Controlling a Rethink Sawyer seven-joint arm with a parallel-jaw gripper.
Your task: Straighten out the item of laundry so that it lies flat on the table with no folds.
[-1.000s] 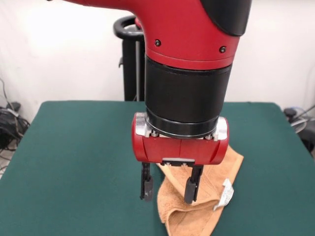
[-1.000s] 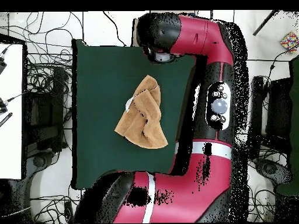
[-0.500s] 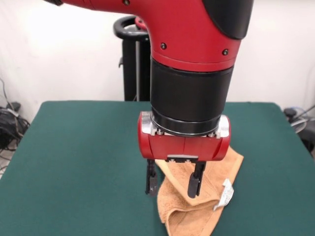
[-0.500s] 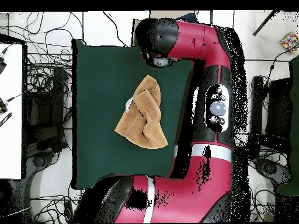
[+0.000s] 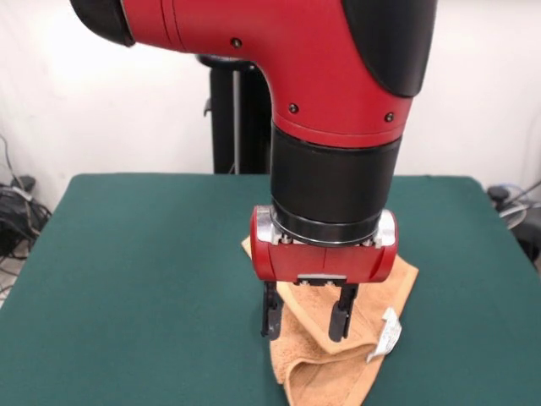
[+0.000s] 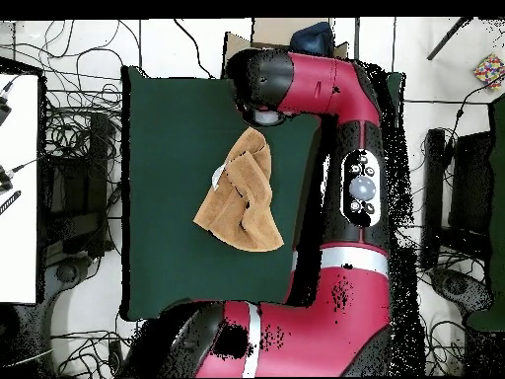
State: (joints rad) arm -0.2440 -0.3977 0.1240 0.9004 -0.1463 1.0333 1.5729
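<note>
The light-orange towel [image 5: 372,292] lies crumpled with folds on the green table [image 5: 127,271], right of the middle in the front view. Its white tag [image 5: 387,331] sticks out near its front right edge. My gripper [image 5: 304,335] is open and points straight down over the towel's left part. One finger [image 5: 270,315] is at the towel's left edge and the other finger [image 5: 341,315] is over the cloth. I cannot tell if they touch it. In the overhead view the towel [image 6: 242,202] lies mid-table, and the arm's wrist [image 6: 261,84] is just beyond its top end and hides the gripper.
The red arm [image 6: 345,197] runs along the table's right side in the overhead view. Cables and equipment lie on the floor around the table [image 6: 168,128]. A black stand [image 5: 224,110] rises behind the table's far edge.
The gripper has moved right in the front view, from beside the towel's left edge to over it. It stays open. The towel has not moved.
</note>
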